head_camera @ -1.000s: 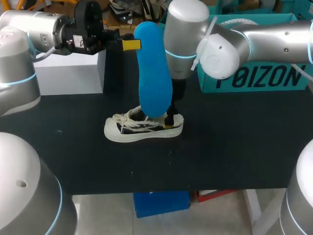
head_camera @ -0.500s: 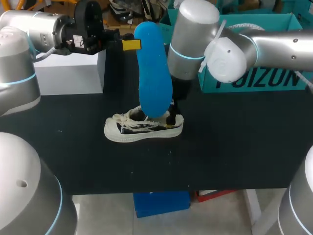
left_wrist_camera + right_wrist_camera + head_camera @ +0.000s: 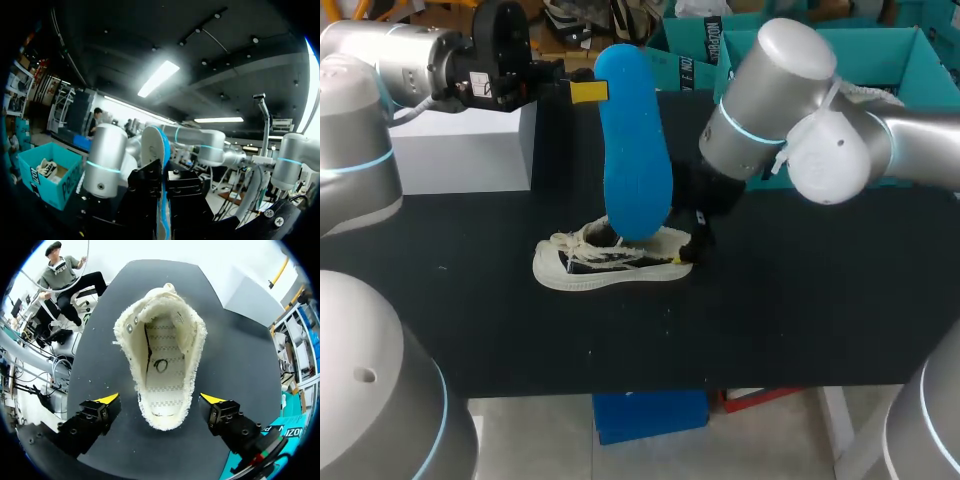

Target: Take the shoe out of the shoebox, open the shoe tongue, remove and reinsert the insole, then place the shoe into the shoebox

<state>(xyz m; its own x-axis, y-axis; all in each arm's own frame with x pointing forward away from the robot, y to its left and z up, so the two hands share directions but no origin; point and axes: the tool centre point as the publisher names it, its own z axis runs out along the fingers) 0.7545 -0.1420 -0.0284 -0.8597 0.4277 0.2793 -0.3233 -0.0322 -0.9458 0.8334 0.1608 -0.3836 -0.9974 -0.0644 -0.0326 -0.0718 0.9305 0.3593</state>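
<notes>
The white low-top shoe (image 3: 610,262) stands upright on the black table, toe towards my left. In the right wrist view its mouth (image 3: 162,360) faces the camera and the bare footbed shows, with no insole in it. My right gripper (image 3: 162,401) stands open, its yellow fingertips (image 3: 107,399) on either side of the heel without touching; in the head view it (image 3: 692,248) is at the heel end. The blue insole (image 3: 632,150) hangs upright above the shoe, with my left gripper (image 3: 588,92) shut on its upper end. Seen edge-on in the left wrist view, the insole (image 3: 163,220) is pinched between the black fingers.
The open teal shoebox (image 3: 920,45) stands at the back right, behind my right arm, and another shoe shows inside it (image 3: 47,172). A white box (image 3: 460,150) sits at the back left under my left arm. Bare black tabletop lies in front of the shoe.
My right arm has swung out to the right and tilted over, while its gripper stays by the shoe's heel. The left arm and the insole have not moved.
</notes>
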